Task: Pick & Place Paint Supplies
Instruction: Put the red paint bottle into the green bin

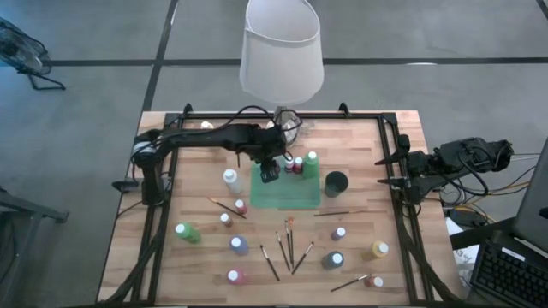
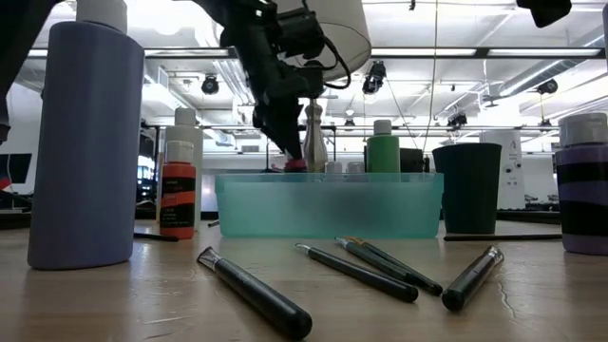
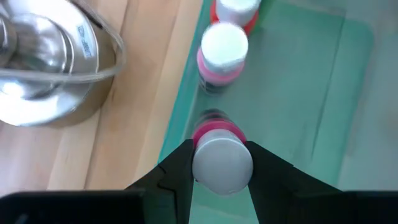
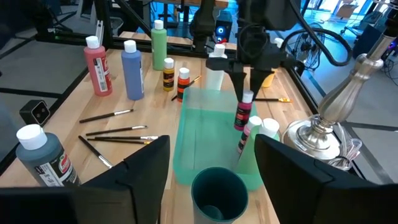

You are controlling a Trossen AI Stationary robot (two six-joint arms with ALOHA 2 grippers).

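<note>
Step in hand judged as placing: pink paint bottle (image 3: 221, 158) to be lowered upright into green tray (image 1: 300, 201), beside 3 bottles already standing at tray's far edge, without knocking them; release only once base is seated.

Left gripper (image 1: 271, 170) over tray's far-left corner, fingers part-closed on bottle's white cap.

Right gripper (image 1: 387, 169) parked at table's right edge, fingers apart, nothing held.

You are looking at about fourteen paint bottles (image 1: 187, 232), seven paintbrushes (image 1: 270, 262), one green tray (image 1: 287, 198), one dark cup (image 1: 336, 182) and one lamp (image 1: 282, 47).
</note>
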